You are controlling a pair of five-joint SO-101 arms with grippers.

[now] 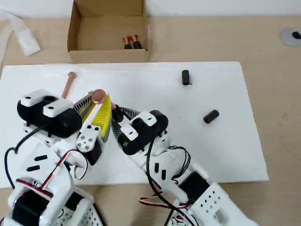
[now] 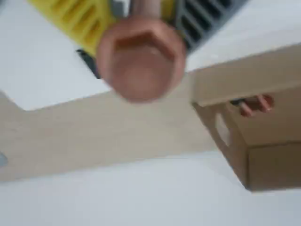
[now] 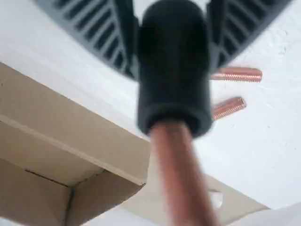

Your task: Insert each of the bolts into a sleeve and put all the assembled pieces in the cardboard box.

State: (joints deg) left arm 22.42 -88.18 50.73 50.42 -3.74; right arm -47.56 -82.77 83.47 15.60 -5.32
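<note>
My left gripper [image 1: 98, 102], with one yellow finger, is shut on a copper bolt [image 1: 99, 96]. The bolt's hex head [image 2: 141, 59] faces the left wrist camera. My right gripper [image 1: 115, 113] is shut on a black sleeve [image 3: 174, 70]. The bolt's shaft [image 3: 181, 174] runs into the open end of that sleeve. The two grippers meet over the left middle of the white mat [image 1: 225, 155]. A loose bolt [image 1: 69, 84] lies on the mat near the left arm. Two loose sleeves [image 1: 186, 77] [image 1: 211, 117] lie to the right. The cardboard box [image 1: 73, 33] holds two assembled pieces [image 1: 131, 42].
The box stands just beyond the mat's far edge, on the wooden table [image 1: 277, 94]. Two threaded copper shafts [image 3: 235, 74] [image 3: 228, 107] lie on the mat behind the held sleeve. A white plastic strip [image 1: 23, 37] lies far left, a grey disc [image 1: 290, 36] far right.
</note>
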